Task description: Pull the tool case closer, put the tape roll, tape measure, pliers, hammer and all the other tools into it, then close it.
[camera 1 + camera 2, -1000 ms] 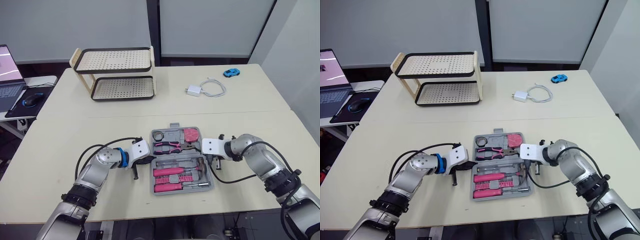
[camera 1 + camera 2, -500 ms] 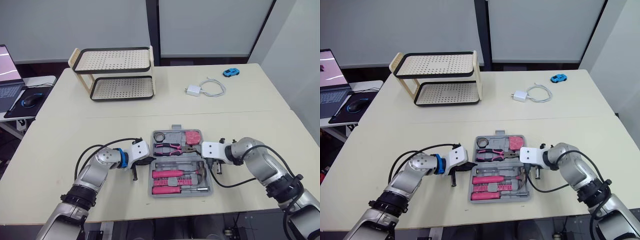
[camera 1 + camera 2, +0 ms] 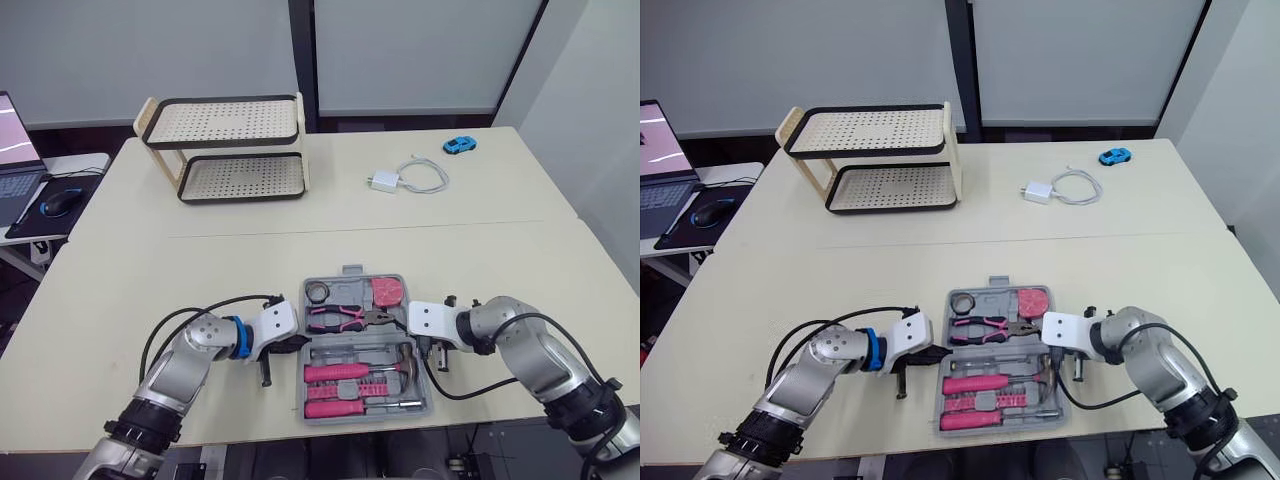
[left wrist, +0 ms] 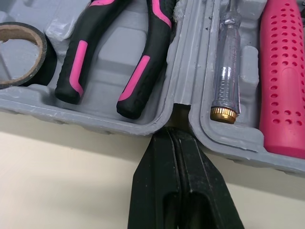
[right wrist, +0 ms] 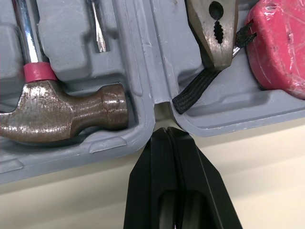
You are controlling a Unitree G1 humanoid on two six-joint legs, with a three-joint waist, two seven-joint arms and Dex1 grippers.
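Note:
The grey tool case [image 3: 347, 287] lies open near the table's front edge. Its far half holds the tape roll [image 3: 318, 292], the pink-handled pliers [image 3: 338, 318] and the pink tape measure [image 3: 386, 293]. Its near half holds the hammer [image 3: 398, 349], a screwdriver [image 4: 228, 71] and pink-handled tools [image 3: 335, 373]. My left gripper [image 4: 174, 132] is shut, its tip in the hinge notch on the case's left side. On the right side, my right gripper [image 5: 165, 130] is shut, with its tip at the hinge notch beside the hammer head [image 5: 71, 112].
A two-tier perforated rack [image 3: 235, 150] stands at the back left. A white charger with cable [image 3: 410, 178] and a blue toy car [image 3: 459, 145] lie at the back right. A side desk with a laptop [image 3: 15, 130] and mouse [image 3: 60, 200] is at far left.
The open case has slid toward me and the table's front edge, with both shut grippers moving along at its sides.

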